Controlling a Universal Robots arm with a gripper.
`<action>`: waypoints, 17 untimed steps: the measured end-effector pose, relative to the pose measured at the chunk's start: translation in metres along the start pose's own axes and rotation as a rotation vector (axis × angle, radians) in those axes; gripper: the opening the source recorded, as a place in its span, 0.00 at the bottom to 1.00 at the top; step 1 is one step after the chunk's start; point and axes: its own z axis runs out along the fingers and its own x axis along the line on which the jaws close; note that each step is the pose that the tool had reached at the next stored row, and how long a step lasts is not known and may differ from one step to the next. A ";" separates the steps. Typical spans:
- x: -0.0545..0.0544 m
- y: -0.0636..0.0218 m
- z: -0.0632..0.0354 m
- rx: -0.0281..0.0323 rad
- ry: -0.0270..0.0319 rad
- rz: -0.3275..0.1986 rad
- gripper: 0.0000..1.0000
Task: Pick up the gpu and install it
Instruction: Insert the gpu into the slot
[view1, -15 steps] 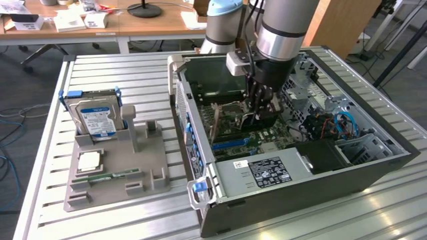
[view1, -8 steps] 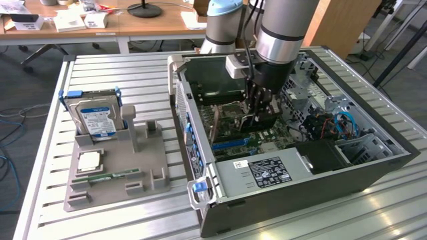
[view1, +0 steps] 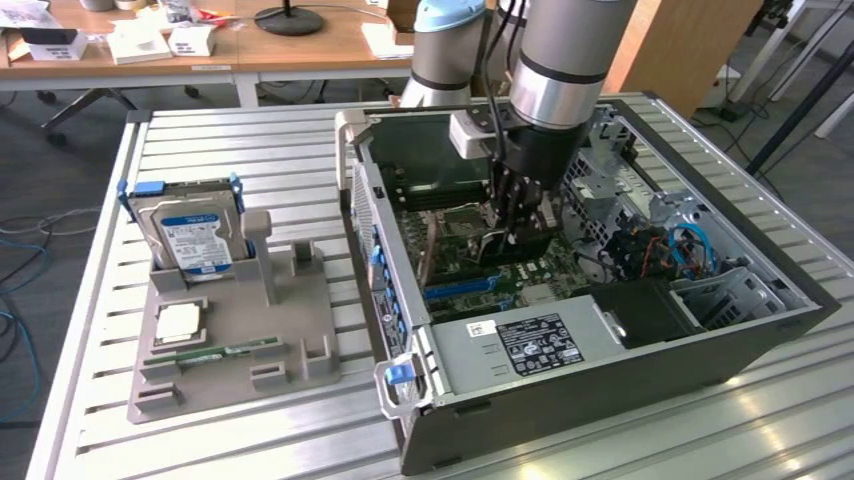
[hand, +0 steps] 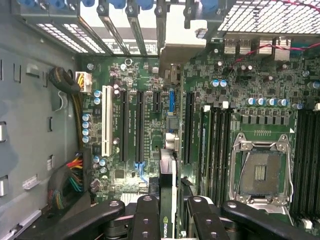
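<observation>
Arm: I see it reaching down from the far side into the open computer case (view1: 747, 350), which lies on its side on the slatted table (view1: 200, 150).
Gripper (view1: 511, 232): low inside the case over the motherboard (hand: 135, 75), its black fingers (hand: 145, 215) clenched on the gpu.
Gpu (hand: 167, 200): held edge-on between the fingers – from the wrist I look straight along its thin edge, a green logo showing on the part nearest the camera.
Gpu position: over the row of expansion slots (hand: 123, 125), about in line with the short blue slot (hand: 171, 102); I cannot tell whether its lower edge touches a slot.
White slot (hand: 106, 120): beside the long black slots, apart from the card.
Processor socket (hand: 260, 172): open metal frame on the board, well to one side of the card.
Power supply (view1: 527, 340): labelled silver box at the near end of the case, in front of the gripper.
Gray holder (view1: 240, 330): on the table at the exterior view's left, well apart from the case.
Hard drive (view1: 194, 235): upright at the holder's far end – blue-white label facing me.
Memory stick (view1: 220, 352): standing on its long edge near the holder's near end.
</observation>
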 end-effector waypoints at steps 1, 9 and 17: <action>0.000 0.0013 0.0001 0.0000 0.0000 0.000 0.26; 0.000 0.0061 0.0003 0.0000 0.0003 0.000 0.26; 0.000 0.0069 0.0056 -0.0001 0.0003 0.000 0.26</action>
